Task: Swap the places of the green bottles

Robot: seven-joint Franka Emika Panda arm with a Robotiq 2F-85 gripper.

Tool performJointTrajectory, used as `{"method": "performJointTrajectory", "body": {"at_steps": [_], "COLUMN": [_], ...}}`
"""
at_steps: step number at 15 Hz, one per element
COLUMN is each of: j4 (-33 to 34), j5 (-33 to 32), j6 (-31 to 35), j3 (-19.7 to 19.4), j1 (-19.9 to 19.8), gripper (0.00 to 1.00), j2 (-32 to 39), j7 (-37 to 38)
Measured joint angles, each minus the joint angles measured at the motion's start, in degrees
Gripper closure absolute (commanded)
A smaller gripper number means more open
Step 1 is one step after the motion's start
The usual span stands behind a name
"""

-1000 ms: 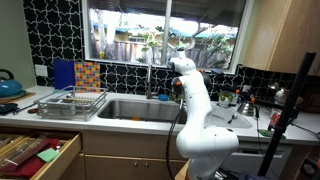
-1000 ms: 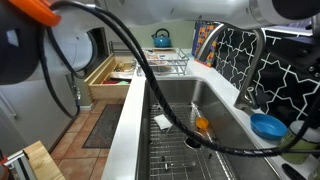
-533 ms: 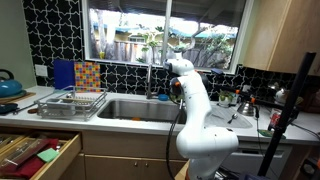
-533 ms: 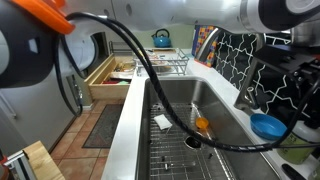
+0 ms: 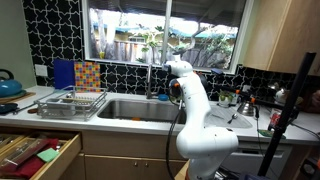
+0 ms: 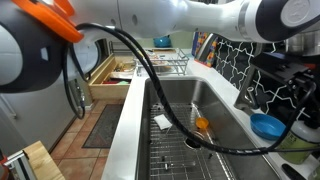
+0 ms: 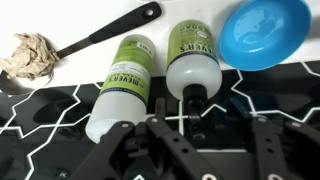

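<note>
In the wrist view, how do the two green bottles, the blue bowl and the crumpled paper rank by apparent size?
1. Bottle nearer the paper.
2. Bottle beside the bowl and blue bowl: about alike, and the frame edge cuts the bowl.
3. Crumpled paper.

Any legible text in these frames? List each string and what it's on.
"MEYER'S" (soft, best reading): green label of bowl-side bottle, next to blue bowl.
"MEYER'S" (same): green label of other bottle, wrist view.
Smaller print on both labels: too blurred to read.
Both exterior views: nothing legible.
</note>
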Motion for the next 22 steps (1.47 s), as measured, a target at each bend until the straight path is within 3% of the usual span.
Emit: {"method": "performJointTrajectory", "body": {"at_steps": [1, 2, 6, 22], "j4": [0.3, 0.6, 1.3, 5.0], "j5": [-0.1, -0.1, -0.1, -1.3], "j6": [0.1, 0.3, 1.6, 5.6], "j3": [0.0, 0.0, 0.0, -0.7], "j1": [0.0, 0.0, 0.0, 0.4], "gripper": [0.67, 0.67, 0.99, 0.96], "j2": [0.2, 0.5, 1.1, -0.8], "j7": [0.0, 0.0, 0.0, -2.1]}}
